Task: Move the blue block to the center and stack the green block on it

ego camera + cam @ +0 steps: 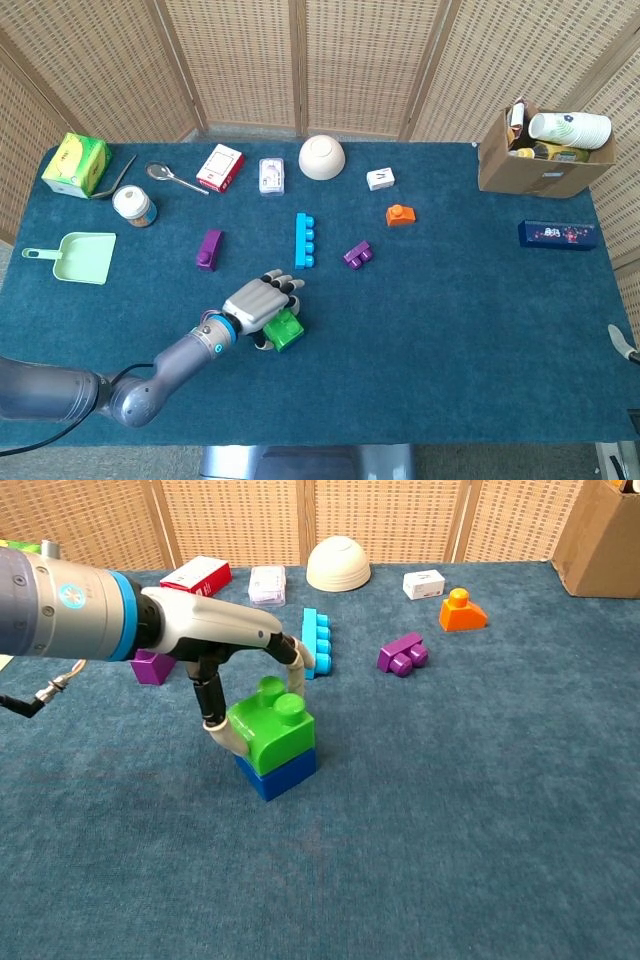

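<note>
We hold the green block [270, 730] with the left hand [235, 645], thumb and a finger closed on opposite sides of it while the rest of the hand arches over the top. The green block sits directly on the blue block [278, 773], left of center in the chest view and lower left of center in the head view. Only the tip of the right hand [622, 343] shows, at the right edge of the head view; we cannot tell its posture.

Risks from this point, as we judge them:
- The green block appears slightly offset on the blue block. If the studs are not fully seated, releasing may leave it tilted or let it slip off.
- Opening the fingers unevenly may drag the stack sideways or tip it.
- Withdrawing toward the upper part of the frame risks brushing the light blue brick [316, 641] just beyond the fingers.

The work surface is a table [430, 330] covered in dark teal carpet-like cloth, which we expect to resist sliding. Woven wicker screens [350, 60] enclose the far side.
</note>
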{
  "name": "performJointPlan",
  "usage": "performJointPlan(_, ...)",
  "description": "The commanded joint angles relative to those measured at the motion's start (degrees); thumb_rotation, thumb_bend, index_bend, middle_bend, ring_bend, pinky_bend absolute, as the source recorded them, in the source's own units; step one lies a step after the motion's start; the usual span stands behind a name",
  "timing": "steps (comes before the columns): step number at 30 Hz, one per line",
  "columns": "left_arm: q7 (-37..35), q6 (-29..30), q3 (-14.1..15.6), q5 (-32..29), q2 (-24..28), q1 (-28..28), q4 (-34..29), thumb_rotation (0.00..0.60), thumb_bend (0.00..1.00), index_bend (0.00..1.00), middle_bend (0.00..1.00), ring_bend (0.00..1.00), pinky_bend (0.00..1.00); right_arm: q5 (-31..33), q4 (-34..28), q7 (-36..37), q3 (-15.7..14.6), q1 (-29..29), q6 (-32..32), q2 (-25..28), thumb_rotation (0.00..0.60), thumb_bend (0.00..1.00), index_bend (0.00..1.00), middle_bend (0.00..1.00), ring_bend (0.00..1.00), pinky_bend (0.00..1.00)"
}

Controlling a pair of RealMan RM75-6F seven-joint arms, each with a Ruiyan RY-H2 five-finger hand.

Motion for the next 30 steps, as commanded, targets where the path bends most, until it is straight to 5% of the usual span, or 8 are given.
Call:
performJointPlan(1, -0.77, -0.32, 0.04, 0.63, 0.71, 0.32, -0.48, 0.6, 0.25, 0.18, 0.01, 0.0, 0.0, -0.07, -0.2, 0.03, 0.02, -0.01, 0.04, 0.07, 0.491, 0.24, 0.19, 0.14, 0.0, 0.0)
performJointPlan(13, -8.5, -3.16, -2.34, 8.61, 5.86, 3.43, -2.57, 0.571, 0.24, 0.08, 0.0, 0.0, 0.0, -0.09, -1.15, -0.65, 0.1, 0.07, 0.09, 0.33, 0.493, 0.24, 0.19, 0.14, 0.0, 0.0)
performJointPlan(17, -13.71, -4.45, -3.43, 17.04, 8.56, 6.53, -2.61, 0.439, 0.24, 0.11, 0.0, 0.0, 0.0, -0.15, -1.43, -1.11, 0.21, 0.36, -0.07, 0.27, 0.493, 0.24, 0.19, 0.14, 0.0, 0.0)
performJointPlan(22, -19.25, -1.61, -3.22, 29.16, 9.16, 11.4, -1.31, 0.15, 0.24, 0.16, 0.02, 0.0, 0.0, -0.07, -1.89, -1.96, 0.31, 0.8, -0.4, 0.07, 0.496, 0.24, 0.19, 0.14, 0.0, 0.0)
performJointPlan(30, -25.23, 2.25, -0.25, 42.64, 6.29, 16.16, 4.22, 0.033, 0.23, 0.16, 0.02, 0.0, 0.0, -0.05, -2.71, -3.41, 0.35, 1.31, -0.58, -0.38, 0.495, 0.24, 0.19, 0.14, 0.0, 0.0)
